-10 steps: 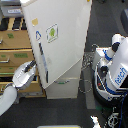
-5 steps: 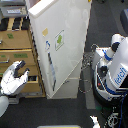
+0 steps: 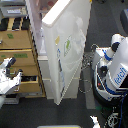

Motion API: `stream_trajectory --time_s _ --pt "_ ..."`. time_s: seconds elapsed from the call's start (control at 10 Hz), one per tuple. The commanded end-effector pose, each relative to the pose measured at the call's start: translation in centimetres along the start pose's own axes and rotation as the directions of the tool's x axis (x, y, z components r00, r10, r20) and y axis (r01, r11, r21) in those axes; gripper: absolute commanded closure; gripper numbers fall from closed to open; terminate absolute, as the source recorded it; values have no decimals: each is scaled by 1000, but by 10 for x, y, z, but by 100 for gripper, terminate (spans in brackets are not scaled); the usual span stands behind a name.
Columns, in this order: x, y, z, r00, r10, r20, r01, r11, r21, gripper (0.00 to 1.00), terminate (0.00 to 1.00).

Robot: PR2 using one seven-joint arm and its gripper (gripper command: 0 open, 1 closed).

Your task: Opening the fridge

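At centre frame in the exterior view I have the fridge (image 3: 62,50), and I take it as my landmark. Its big white upper door (image 3: 67,55) stands only partly open, its outer face turned toward the camera and its top edge leaning toward the view's right. A small green sticker (image 3: 67,45) sits on that door face, with a smaller yellowish mark just above and toward the view's left of it. Behind the door, at the upper left of the fridge, part of the white interior (image 3: 40,20) shows, with some reddish items near the top; too blurred to name them.

Left of the fridge, touching or just beside its body, stands a tan wooden cabinet (image 3: 20,55) of drawers with green labels (image 3: 10,36). Low in front of that cabinet, well apart from the door, is my gripper (image 3: 11,75), white, with its fingers (image 3: 9,63) spread apart and grasping nothing. It touches neither door nor handle.

Right of the fridge, near the open door's lower edge, stands a rounded white-and-blue robot (image 3: 115,70), with a tangle of cables (image 3: 87,65) between it and the door. Dark floor (image 3: 55,115) below.
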Motion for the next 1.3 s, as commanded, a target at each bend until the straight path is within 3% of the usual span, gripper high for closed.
stream_trajectory --time_s 0.1,0.4,0.7,0.9,1.3 --pt "18 122 -360 853 103 -511 -165 983 -77 0 0" --pt "123 72 -426 846 14 -533 -79 992 -99 0 0" --pt "236 6 -429 842 -44 -538 2 997 -77 0 0" --pt "359 -133 -342 848 -48 -527 85 995 47 0 0" --pt "424 -419 -104 881 -354 -315 357 933 -52 0 0"
